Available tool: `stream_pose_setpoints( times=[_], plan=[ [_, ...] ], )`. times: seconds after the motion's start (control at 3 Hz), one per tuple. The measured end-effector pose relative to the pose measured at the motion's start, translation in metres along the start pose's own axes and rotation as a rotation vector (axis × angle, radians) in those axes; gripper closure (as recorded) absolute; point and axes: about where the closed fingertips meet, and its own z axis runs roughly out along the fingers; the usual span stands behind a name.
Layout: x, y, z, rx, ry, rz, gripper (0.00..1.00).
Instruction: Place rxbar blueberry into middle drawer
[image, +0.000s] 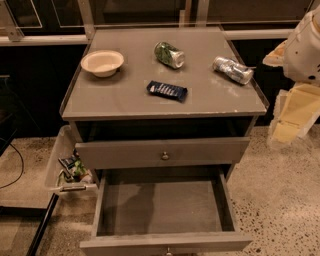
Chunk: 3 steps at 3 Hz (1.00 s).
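The rxbar blueberry (167, 90), a dark blue wrapper with white print, lies flat near the front middle of the grey cabinet top (115, 97). The middle drawer (102, 210) is pulled out below, its grey floor bare. My gripper (294, 116) hangs at the far right, off the cabinet's right edge, below the white arm (306, 45). It is well to the right of the bar and holds nothing that I can see.
A cream bowl (102, 62) sits back left on the top. A green-labelled can (169, 54) lies at the back middle and a crushed silver can (232, 69) at the right. The knobbed drawer front (165, 155) sits above the open drawer. A side bin (70, 170) holds packets.
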Motion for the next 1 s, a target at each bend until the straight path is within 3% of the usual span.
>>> stream_pose_setpoints(
  times=[0.33, 0.67, 1.0],
  plan=[
    [-0.005, -0.007, 0.001, 0.01, -0.013, -0.007, 0.0],
    [-0.018, -0.029, 0.012, 0.019, -0.071, -0.016, 0.0],
    [-0.019, -0.03, 0.015, 0.014, -0.076, -0.012, 0.0]
  ],
)
